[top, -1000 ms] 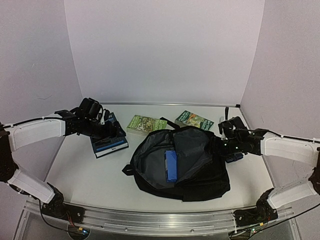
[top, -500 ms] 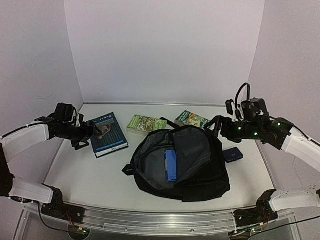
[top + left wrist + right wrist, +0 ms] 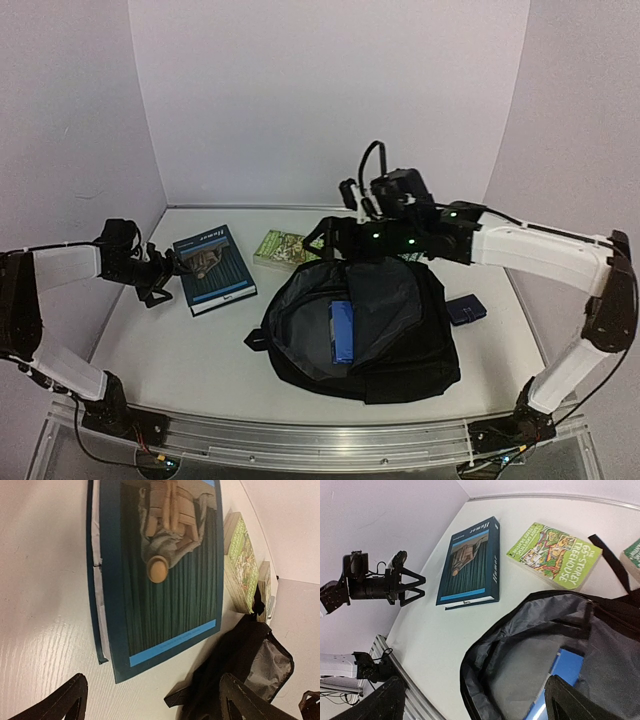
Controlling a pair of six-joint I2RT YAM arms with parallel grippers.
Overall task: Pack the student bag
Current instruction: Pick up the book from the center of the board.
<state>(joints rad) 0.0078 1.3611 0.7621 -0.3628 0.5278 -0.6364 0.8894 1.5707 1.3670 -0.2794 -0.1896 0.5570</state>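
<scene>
The student bag (image 3: 400, 350) lies unzipped on the bench (image 3: 170, 350), its mouth just under the spread, empty right pincer (image 3: 322, 238), with a flat blue object (image 3: 342, 331) inside. Packing looks partway done. The left pincer (image 3: 421, 586), also spread, faces the blue Humor hardback (image 3: 213, 268) just ahead of it. The Treehouse paperback (image 3: 555, 555) lies just beyond the right pincer. The next move likely means closing on a book's edge.

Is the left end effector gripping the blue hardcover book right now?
No, the left end effector hangs open, apart from the blue book.
</scene>
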